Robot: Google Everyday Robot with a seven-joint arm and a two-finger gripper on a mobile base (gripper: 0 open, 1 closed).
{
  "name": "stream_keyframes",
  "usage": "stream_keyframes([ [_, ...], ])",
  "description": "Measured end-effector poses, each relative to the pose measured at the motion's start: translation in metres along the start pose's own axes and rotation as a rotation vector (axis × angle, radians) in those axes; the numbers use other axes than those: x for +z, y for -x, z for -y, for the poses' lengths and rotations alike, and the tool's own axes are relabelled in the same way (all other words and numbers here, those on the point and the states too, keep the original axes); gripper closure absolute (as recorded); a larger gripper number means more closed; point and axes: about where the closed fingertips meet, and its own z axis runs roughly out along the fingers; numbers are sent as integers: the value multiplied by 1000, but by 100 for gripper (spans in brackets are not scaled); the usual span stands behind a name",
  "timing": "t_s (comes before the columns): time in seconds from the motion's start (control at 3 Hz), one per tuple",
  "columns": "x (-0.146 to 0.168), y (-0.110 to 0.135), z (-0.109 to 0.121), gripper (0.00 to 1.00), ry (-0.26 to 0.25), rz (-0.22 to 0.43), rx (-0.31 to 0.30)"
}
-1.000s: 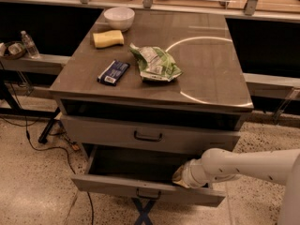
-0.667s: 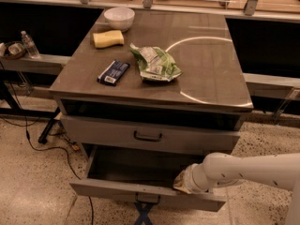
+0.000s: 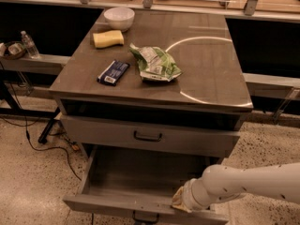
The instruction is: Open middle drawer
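The middle drawer (image 3: 140,182) is a shallow grey metal drawer. It stands pulled far out toward me, and its inside looks bare. Its small dark loop handle (image 3: 144,216) shows at the centre of the low front, at the bottom edge of the view. My gripper (image 3: 180,202) is at the end of the white arm (image 3: 243,184), which comes in from the right. It rests on the drawer's front rim, right of the handle. The taller top drawer (image 3: 147,136) above is closed.
On the cabinet top (image 3: 206,64) lie a white bowl (image 3: 119,18), a yellow sponge (image 3: 108,38), a dark blue packet (image 3: 113,72) and a green snack bag (image 3: 154,63). A water bottle (image 3: 28,44) stands on a ledge at left. Cables (image 3: 47,144) run over the floor at left.
The middle drawer has slid further out toward me. The arm and gripper have moved forward with the drawer's front.
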Motion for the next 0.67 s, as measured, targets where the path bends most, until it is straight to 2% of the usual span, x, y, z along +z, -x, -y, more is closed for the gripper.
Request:
stream_keyframes([
  [0.33,11,-1,-26,100,61,-9,-1],
  [0.67,8,1,-26,100,61,-9,-1],
])
